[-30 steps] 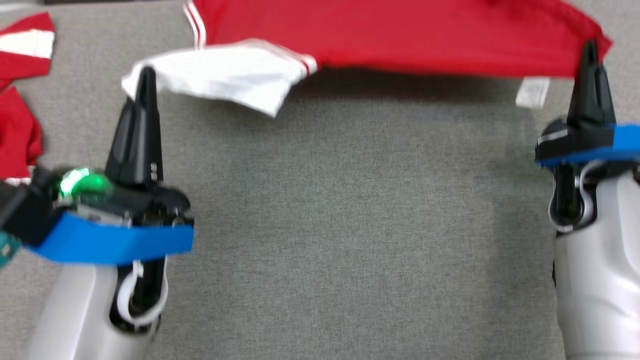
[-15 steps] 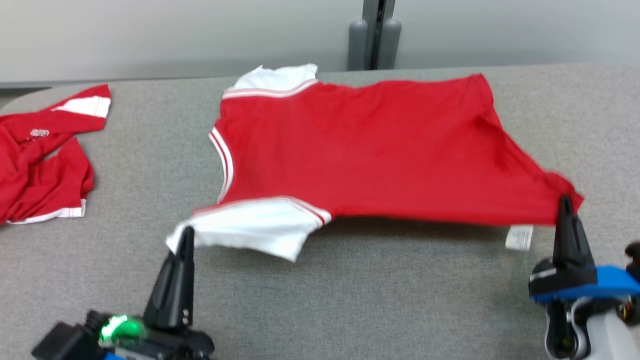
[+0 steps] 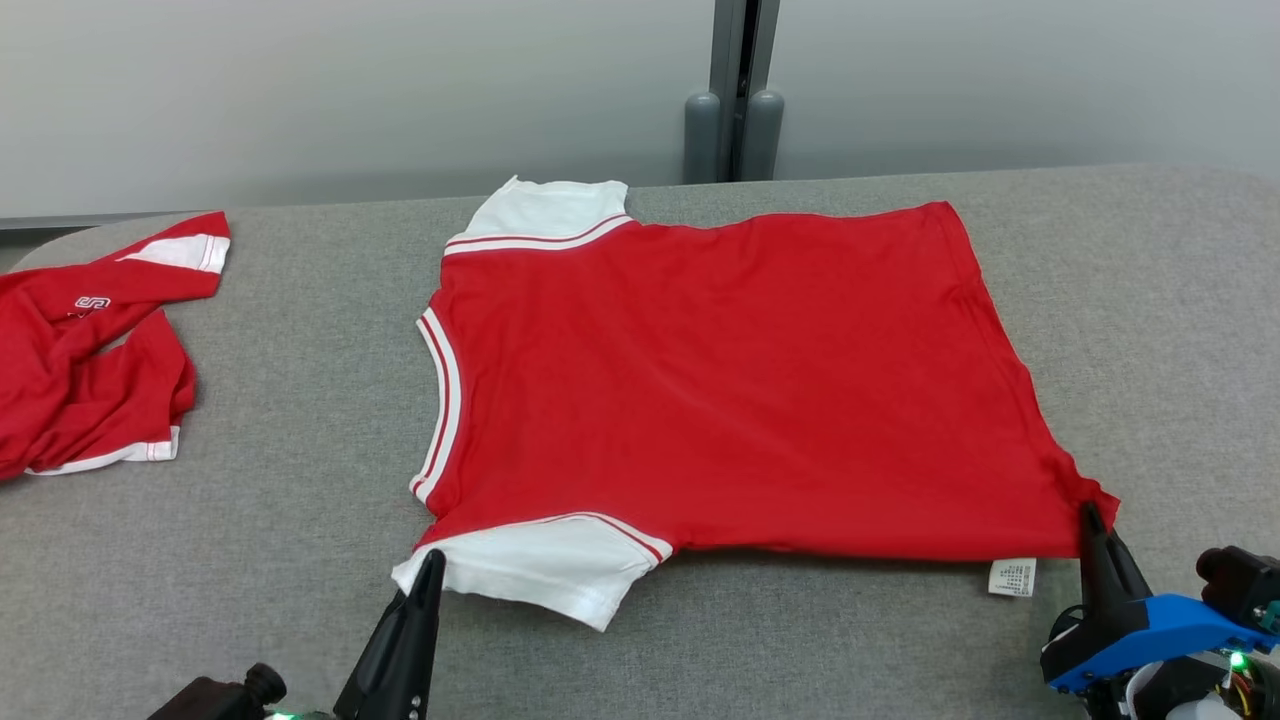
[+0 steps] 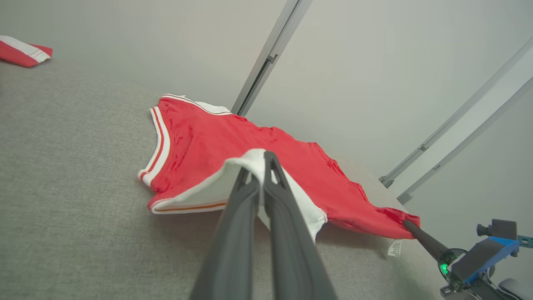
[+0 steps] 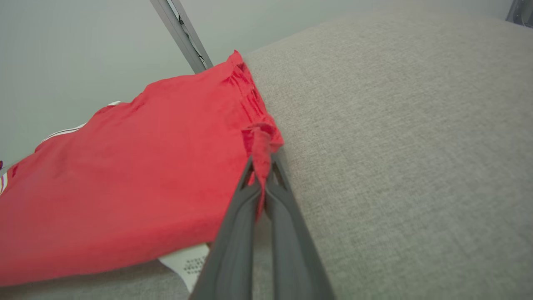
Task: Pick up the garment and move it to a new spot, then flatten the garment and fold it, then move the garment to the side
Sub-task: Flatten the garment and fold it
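Note:
A red T-shirt with white sleeves (image 3: 720,380) lies spread nearly flat on the grey table (image 3: 280,560), collar to the left, hem to the right. My left gripper (image 3: 432,560) is shut on the tip of the near white sleeve (image 4: 216,187), holding it slightly off the surface. My right gripper (image 3: 1090,515) is shut on the near hem corner (image 5: 260,139), bunching the red cloth there. A white care label (image 3: 1012,577) hangs from the near edge beside the right fingers.
A second red and white garment (image 3: 80,350) lies crumpled at the table's left end. A grey wall with a vertical post (image 3: 735,90) runs behind the table. Bare grey tabletop stretches to the right of the shirt and along the near edge.
The head camera has tilted up, bringing the far table and wall into sight. The shirt, stretched above the surface earlier, now rests spread on the table, both grippers still holding its near corners.

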{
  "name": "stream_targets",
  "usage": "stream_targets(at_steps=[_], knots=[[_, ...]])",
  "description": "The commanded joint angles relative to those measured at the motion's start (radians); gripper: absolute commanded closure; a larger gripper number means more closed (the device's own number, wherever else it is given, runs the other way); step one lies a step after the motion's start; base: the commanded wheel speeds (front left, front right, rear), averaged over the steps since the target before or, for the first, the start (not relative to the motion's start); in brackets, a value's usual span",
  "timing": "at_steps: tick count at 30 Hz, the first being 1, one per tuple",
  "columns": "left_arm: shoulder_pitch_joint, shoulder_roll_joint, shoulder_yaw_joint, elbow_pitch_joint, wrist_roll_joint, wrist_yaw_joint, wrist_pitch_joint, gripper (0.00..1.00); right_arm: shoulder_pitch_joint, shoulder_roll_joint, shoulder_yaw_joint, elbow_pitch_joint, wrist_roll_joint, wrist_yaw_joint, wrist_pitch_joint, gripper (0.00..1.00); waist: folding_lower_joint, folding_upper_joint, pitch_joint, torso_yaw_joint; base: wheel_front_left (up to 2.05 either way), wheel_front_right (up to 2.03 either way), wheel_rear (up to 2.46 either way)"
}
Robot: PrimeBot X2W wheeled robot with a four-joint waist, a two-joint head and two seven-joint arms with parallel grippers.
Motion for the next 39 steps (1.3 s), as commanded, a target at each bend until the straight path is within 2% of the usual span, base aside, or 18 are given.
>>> stream_targets(at_steps=[1, 8, 15, 21, 27, 38, 39], knots=[[-0.031, 0.0, 0.001, 0.02, -0.004, -0.005, 0.001, 1.0, -0.019, -0.004, -0.008, 0.009, -0.007, 0.0, 0.013, 1.0, 0.0001, 0.0, 0.001, -0.001, 0.0, 0.0, 0.0], [-0.149, -0.009, -0.02, 0.11, -0.009, -0.022, -0.008, 1.0, -0.071, -0.004, -0.012, 0.03, -0.019, 0.0, 0.04, 1.0, 0.0001, 0.0, 0.015, 0.002, 0.0, 0.0, 0.0], [-0.358, -0.015, -0.037, 0.252, -0.012, -0.033, -0.017, 1.0, -0.198, -0.004, -0.016, 0.102, 0.036, 0.0, 0.051, 1.0, 0.0001, 0.0, 0.046, -0.001, 0.0, 0.0, 0.0], [-0.54, -0.034, -0.058, 0.421, -0.012, -0.038, -0.044, 1.0, -0.364, -0.004, -0.041, 0.243, 0.026, 0.0, 0.019, 1.0, 0.0001, 0.0, 0.086, -0.007, 0.0, 0.0, 0.0], [-0.684, -0.048, -0.089, 0.581, 0.013, -0.039, -0.072, 1.0, -0.509, -0.004, -0.085, 0.425, -0.062, 0.0, -0.033, 1.0, 0.0001, 0.0, 0.115, -0.004, 0.0, 0.0, 0.0], [-0.827, -0.064, -0.133, 0.789, 0.016, -0.037, -0.098, 1.0, -0.713, -0.003, -0.15, 0.697, -0.208, 0.0, -0.085, 1.0, 0.0001, 0.0, 0.152, -0.009, 0.0, 0.0, 0.0], [-0.836, -0.067, -0.132, 0.805, 0.018, -0.037, -0.1, 1.0, -0.73, -0.003, -0.156, 0.715, -0.219, 0.0, -0.09, 0.9, 0.0001, 0.0, 0.156, -0.009, 0.0, 0.0, 0.0]])
